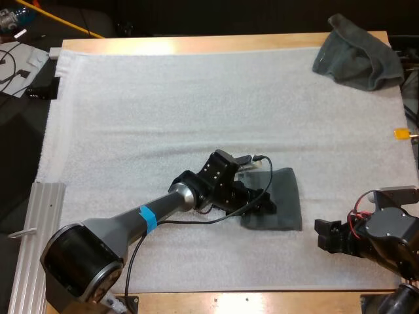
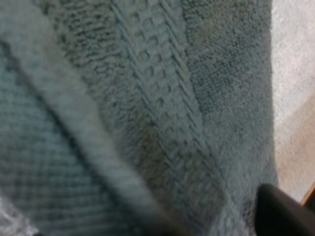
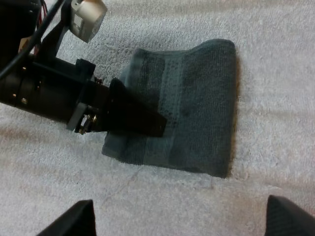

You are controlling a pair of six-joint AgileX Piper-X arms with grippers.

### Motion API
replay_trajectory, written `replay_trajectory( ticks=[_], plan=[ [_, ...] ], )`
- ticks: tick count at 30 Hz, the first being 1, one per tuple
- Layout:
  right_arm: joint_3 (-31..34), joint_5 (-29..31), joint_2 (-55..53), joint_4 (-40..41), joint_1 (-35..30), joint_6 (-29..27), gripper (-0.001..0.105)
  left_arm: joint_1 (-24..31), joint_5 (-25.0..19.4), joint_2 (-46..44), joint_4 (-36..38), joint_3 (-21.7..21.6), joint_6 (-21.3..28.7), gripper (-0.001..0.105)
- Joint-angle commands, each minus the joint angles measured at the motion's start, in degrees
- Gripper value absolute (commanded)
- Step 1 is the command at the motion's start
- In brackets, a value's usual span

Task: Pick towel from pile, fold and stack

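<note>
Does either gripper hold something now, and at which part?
The right gripper is open and holds nothing. The left gripper lies at the edge of the folded towel; whether it grips that edge cannot be told.

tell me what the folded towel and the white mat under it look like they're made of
Folded towel: dark grey-green terry cloth, probably cotton. It has a matte looped pile, with a ribbed woven band seen close up in the left wrist view.
White mat: soft, matte, finely pebbled surface, likely foam sheet or fleecy fabric. The look leaves it open.
</note>
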Motion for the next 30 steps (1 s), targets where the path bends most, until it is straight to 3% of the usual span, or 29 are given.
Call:
replay_trajectory(
  ticks=[1, 3, 4, 7, 12, 16, 17, 20, 22, 30],
  plan=[
    [-0.40, -0.08, -0.14, 0.78, 0.16, -0.04, 0.068, -0.74, 0.11, 0.11, 0.55, -0.89, -0.39, 0.051],
    [-0.21, 0.57, -0.20, 0.55, 0.02, -0.47, 0.067, -0.66, 0.66, 0.15, -0.16, -0.40, -0.16, 0.041],
    [-0.25, 0.62, 0.01, 0.44, 0.06, -0.45, 0.066, -0.69, 0.78, 0.09, 0.28, -0.41, 0.58, 0.025],
    [-0.32, 0.55, -0.12, 0.46, 0.08, -0.47, 0.066, -0.57, 0.97, 0.02, 1.25, -0.43, 2.51, 0.001],
    [-0.23, 0.57, 0.05, 0.59, 0.13, -0.59, 0.066, 2.55, -2.04, -4.52, 8.73, -0.47, 13.49, 0.000],
    [-0.26, 0.58, 0.00, 0.62, 0.16, -0.57, 0.066, 9.56, -5.17, -9.02, 18.92, -0.41, 23.14, 0.000],
    [-0.27, 0.60, -0.13, 0.63, 0.16, -0.51, 0.066, 13.22, -7.43, -10.44, 24.05, -0.48, 27.98, 0.000],
    [-0.35, 0.57, -0.17, 0.52, 0.10, -0.49, 0.066, 19.05, -11.73, -12.09, 31.34, -0.64, 35.33, 0.000],
    [-0.31, 0.49, -0.23, 0.30, 0.03, -0.13, 0.067, 17.82, -11.99, -11.87, 28.24, -0.69, 32.82, 0.000],
    [-0.40, -0.12, -0.41, 0.10, 0.16, 0.18, 0.067, 34.39, -30.76, -13.77, 41.12, -1.18, 47.80, 0.000]
  ],
)
